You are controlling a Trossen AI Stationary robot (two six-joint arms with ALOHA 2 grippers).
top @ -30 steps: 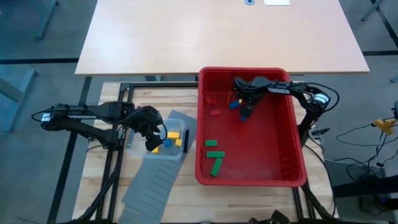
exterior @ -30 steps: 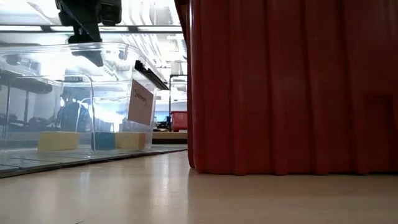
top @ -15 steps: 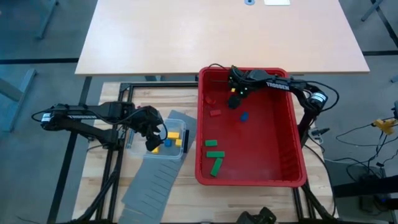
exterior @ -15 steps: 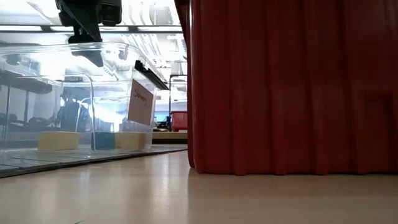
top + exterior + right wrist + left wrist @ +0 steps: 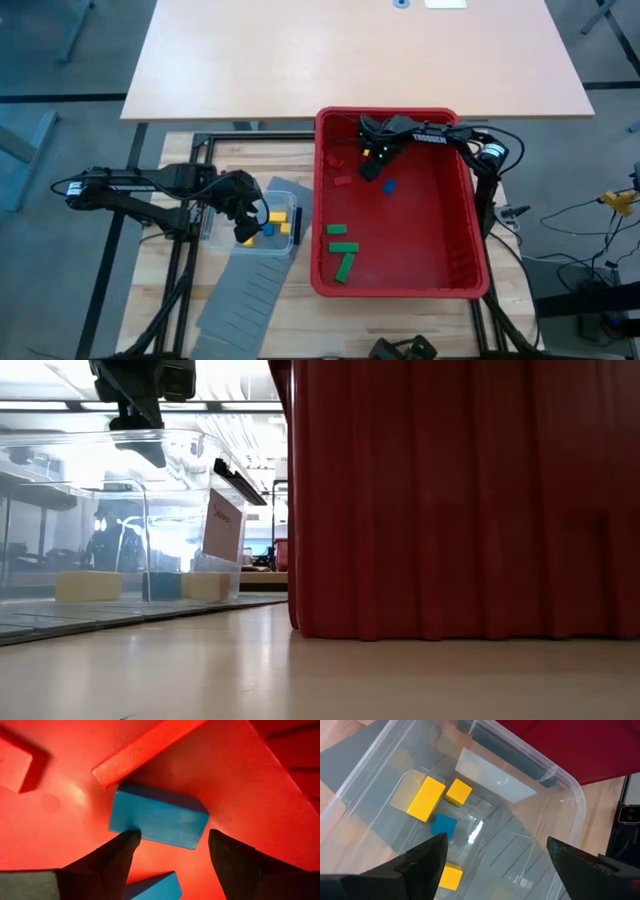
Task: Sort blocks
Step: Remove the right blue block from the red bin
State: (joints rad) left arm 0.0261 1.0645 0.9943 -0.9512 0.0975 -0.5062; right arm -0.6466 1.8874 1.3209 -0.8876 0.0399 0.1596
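Fingers spread on right gripper (image 5: 170,845) over blue block (image 5: 157,815) in red bin (image 5: 470,250); left gripper (image 5: 492,855) released above clear tub (image 5: 565,785).

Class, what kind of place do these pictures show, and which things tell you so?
Probably a robotics lab or workshop: two dark arms mounted at a wooden bench, a red bin of toy blocks set up for sorting, loose cables on the floor, and a plain table behind.
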